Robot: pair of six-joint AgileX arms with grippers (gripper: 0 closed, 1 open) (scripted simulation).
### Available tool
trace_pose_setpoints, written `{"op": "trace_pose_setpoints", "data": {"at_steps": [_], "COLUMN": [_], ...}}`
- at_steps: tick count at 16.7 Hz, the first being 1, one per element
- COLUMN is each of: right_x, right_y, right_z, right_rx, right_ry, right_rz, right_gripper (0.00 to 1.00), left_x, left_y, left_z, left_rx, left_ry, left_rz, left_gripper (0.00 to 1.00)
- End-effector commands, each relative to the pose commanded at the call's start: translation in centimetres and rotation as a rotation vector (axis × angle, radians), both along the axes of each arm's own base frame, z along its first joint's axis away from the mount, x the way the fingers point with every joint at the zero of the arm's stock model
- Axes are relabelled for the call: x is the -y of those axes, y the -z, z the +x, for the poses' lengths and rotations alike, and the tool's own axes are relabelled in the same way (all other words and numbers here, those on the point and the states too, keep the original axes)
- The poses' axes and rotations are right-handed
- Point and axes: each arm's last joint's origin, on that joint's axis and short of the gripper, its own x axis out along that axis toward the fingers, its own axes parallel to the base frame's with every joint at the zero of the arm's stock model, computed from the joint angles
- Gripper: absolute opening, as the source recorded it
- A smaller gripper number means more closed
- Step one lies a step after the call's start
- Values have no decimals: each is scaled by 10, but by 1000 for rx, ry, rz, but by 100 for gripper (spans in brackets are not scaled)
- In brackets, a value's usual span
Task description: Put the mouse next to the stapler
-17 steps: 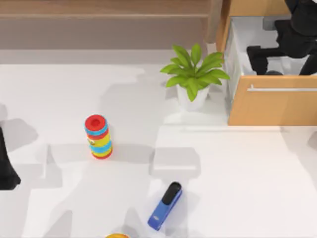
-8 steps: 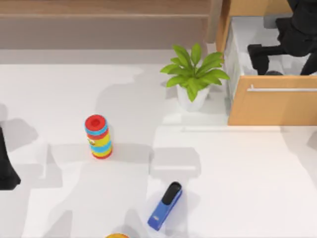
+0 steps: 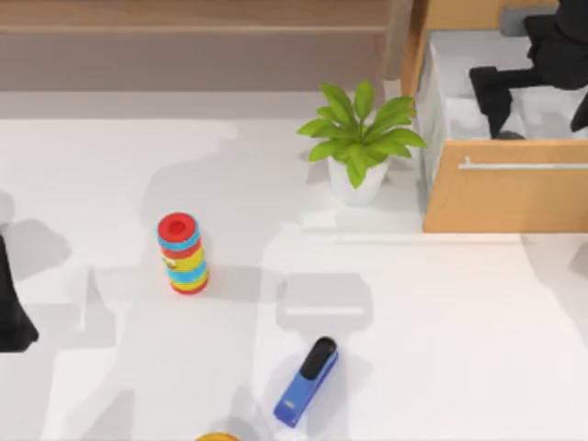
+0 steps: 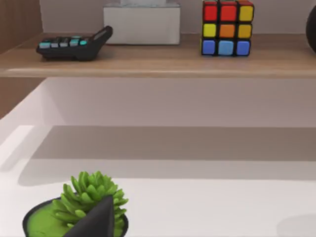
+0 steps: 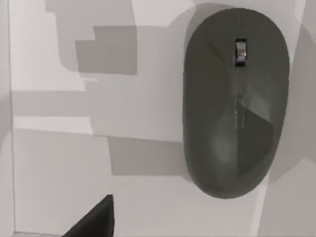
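The dark grey oval mouse (image 5: 236, 101) lies on the white floor of the open drawer (image 3: 503, 197) at the table's back right. A sliver of the mouse (image 3: 508, 135) peeks over the drawer's wooden front. My right gripper (image 3: 537, 108) hangs open above the drawer, over the mouse and not touching it; one of its fingertips (image 5: 94, 219) shows in the right wrist view. The blue stapler (image 3: 307, 381) with its black top arm lies slanted near the table's front edge, far from the drawer. My left arm (image 3: 13, 312) is parked at the left edge, gripper open.
A potted plant (image 3: 360, 138) stands just left of the drawer. A striped ring stack (image 3: 182, 253) stands left of centre, and a yellow object (image 3: 217, 437) sits at the front edge. The left wrist view shows a small succulent (image 4: 84, 207), a calculator (image 4: 74, 45) and a colour cube (image 4: 227, 27).
My right gripper has shifted a little to the right and toward the back over the drawer. The mouse, the stapler and my left arm have stayed put.
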Motion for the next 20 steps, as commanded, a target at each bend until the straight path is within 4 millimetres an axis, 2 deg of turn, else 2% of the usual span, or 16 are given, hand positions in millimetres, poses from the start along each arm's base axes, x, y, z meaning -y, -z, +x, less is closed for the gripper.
{"op": "trace_pose_setpoints", "data": {"at_steps": [4,12,16,20], "right_x": [-1,-4,-4,-4], "right_y": [6,65,66,66], "right_z": [-1,14,14,14], "right_rx": [0,2,2,2], "right_ry": [-3,4,4,4], "right_rz": [2,3,3,3], "right_gripper": [100,100,100,70], "left_x": [0,0,0,0], "left_y": [0,0,0,0], "left_z": [0,0,0,0], "left_rx": [0,0,0,0], "left_ry": [0,0,0,0], "left_rz": [0,0,0,0], "left_gripper": [100,100,100,100]}}
